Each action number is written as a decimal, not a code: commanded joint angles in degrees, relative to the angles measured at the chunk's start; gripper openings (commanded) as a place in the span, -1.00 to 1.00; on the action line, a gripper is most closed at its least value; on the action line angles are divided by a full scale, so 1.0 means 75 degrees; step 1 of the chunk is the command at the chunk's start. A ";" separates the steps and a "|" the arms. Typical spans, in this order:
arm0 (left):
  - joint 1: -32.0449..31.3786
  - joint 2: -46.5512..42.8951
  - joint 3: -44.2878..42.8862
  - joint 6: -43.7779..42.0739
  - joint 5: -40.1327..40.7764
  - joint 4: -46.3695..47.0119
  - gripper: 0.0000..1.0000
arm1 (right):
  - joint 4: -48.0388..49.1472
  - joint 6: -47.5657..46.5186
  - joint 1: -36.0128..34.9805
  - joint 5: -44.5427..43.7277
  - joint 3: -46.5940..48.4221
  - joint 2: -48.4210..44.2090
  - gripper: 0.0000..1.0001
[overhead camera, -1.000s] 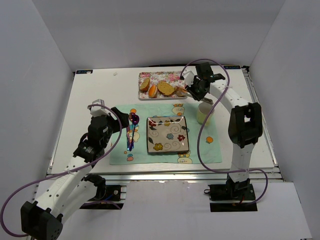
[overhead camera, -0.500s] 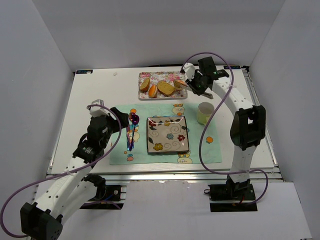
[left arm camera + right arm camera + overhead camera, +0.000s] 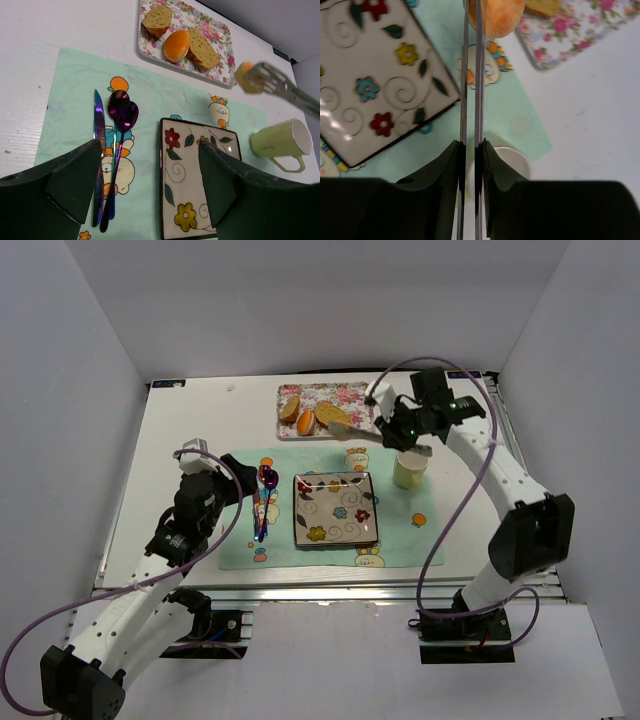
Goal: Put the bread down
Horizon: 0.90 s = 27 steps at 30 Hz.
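Bread piece aloft in the tongs, past the plate's far edge.
Nearest, the left tool (image 3: 150, 185) hangs released above the placemat (image 3: 70, 90). Beyond the plate (image 3: 335, 508), the right tool (image 3: 471, 150) is clenched on the tongs (image 3: 465, 90). Its wrist view shows the blades pinching the orange bread (image 3: 497, 17). The top view places it by the flowered tray's (image 3: 320, 390) near edge, left of the mug (image 3: 408, 468).

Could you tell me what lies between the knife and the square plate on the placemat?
Purple spoons lie there, side by side; the left wrist view shows this best.
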State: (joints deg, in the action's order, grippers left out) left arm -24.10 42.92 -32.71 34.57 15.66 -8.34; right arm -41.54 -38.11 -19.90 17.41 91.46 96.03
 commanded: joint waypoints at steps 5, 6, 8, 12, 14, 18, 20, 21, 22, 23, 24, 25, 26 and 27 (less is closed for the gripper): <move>0.0014 -0.0027 -0.0057 0.0055 -0.0037 0.0244 0.74 | -0.0637 -0.0638 -0.0721 0.1042 -0.2148 -0.1669 -0.76; 0.0014 -0.0004 -0.0045 0.0055 -0.0060 0.0245 0.74 | -0.0568 -0.0615 -0.0768 0.1030 -0.2279 -0.1717 -0.75; 0.0014 0.0032 -0.0057 0.0055 -0.0096 0.0268 0.74 | -0.0520 -0.0510 -0.0897 0.1007 -0.2537 -0.1764 -0.74; 0.0014 0.0032 -0.0068 0.0043 -0.0096 0.0245 0.74 | -0.0310 -0.0357 -0.1120 0.0902 -0.2726 -0.1648 -0.65; 0.0014 -0.0003 -0.0068 0.0055 -0.0073 0.0221 0.74 | -0.0251 -0.0310 -0.1213 0.0855 -0.2738 -0.1519 -0.57; 0.0014 -0.0120 -0.0045 0.0090 -0.0014 0.0175 0.74 | -0.0274 -0.0309 -0.1272 0.0913 -0.2714 -0.1425 -0.32; 0.0014 -0.0179 -0.0022 0.0125 0.0021 0.0163 0.74 | -0.0332 -0.0333 -0.1284 0.0995 -0.2714 -0.1483 -0.22; 0.0014 -0.0202 0.0002 0.0125 0.0021 0.0163 0.74 | -0.0344 -0.0333 -0.1284 0.1030 -0.2703 -0.1495 -0.16; 0.0014 -0.0214 0.0002 0.0137 0.0033 0.0151 0.74 | -0.0356 -0.0333 -0.1284 0.1042 -0.2703 -0.1507 -0.13; 0.0014 -0.0214 0.0013 0.0137 0.0033 0.0174 0.74 | -0.0368 -0.0333 -0.1284 0.1042 -0.2691 -0.1519 -0.12; 0.0014 -0.0214 0.0025 0.0137 0.0021 0.0174 0.74 | -0.0414 -0.0321 -0.1284 0.1054 -0.2668 -0.1519 -0.11; 0.0014 -0.0180 0.0014 0.0137 0.0010 0.0197 0.74 | -0.0438 -0.0333 -0.1296 0.1077 -0.2609 -0.1495 -0.09; 0.0014 -0.0156 0.0002 0.0126 -0.0002 0.0198 0.74 | -0.0450 -0.0321 -0.1284 0.1100 -0.2574 -0.1507 -0.09; 0.0014 -0.0144 -0.0021 0.0114 -0.0002 0.0198 0.74 | -0.0461 -0.0310 -0.1284 0.1112 -0.2550 -0.1519 -0.06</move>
State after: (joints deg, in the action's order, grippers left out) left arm -24.10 42.22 -32.71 35.22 15.64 -7.29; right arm -45.12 -40.69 -29.36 24.16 70.70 85.45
